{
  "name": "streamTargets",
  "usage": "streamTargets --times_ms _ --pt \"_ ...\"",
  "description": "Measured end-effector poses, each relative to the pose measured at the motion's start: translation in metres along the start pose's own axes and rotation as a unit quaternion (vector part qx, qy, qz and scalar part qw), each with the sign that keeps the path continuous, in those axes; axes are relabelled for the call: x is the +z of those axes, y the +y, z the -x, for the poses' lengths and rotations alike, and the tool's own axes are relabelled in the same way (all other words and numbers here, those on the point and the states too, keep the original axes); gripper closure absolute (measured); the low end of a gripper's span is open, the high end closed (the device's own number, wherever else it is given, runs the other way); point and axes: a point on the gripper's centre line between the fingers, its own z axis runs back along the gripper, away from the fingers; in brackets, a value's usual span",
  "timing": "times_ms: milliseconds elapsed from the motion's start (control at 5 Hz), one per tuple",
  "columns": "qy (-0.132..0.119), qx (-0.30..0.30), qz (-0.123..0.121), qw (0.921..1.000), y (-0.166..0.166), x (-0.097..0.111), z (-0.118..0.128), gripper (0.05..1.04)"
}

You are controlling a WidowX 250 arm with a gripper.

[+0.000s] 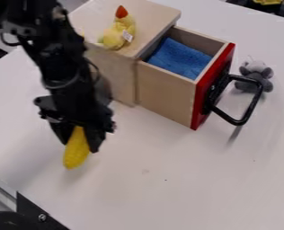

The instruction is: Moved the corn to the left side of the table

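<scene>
Black two-finger hand point(79, 134) closed around upper end of yellow, textured toy corn point(77, 149), corn slanting downward over left part of white, smooth surface point(138, 188), in front of light wooden box point(111, 67) with open red-fronted drawer point(213, 85).

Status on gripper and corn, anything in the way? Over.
Gripper closed on corn. Corn's contact with table unclear. Open drawer off to image right, not blocking.
</scene>
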Motion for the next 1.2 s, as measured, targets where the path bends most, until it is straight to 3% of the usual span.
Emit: streamTargets --times_ms 400,600,800,1200 --pt "0.033 0.048 0.008 0.9983 0.032 -0.017 -0.004 0.462" --pt "0.034 0.05 0.02 0.998 0.042 -0.023 -0.008 0.386" --pt "0.047 0.043 0.031 0.9975 0.044 -0.025 -0.01 0.115" --pt "0.051 0.011 0.028 0.9982 0.038 -0.017 -0.017 0.084"
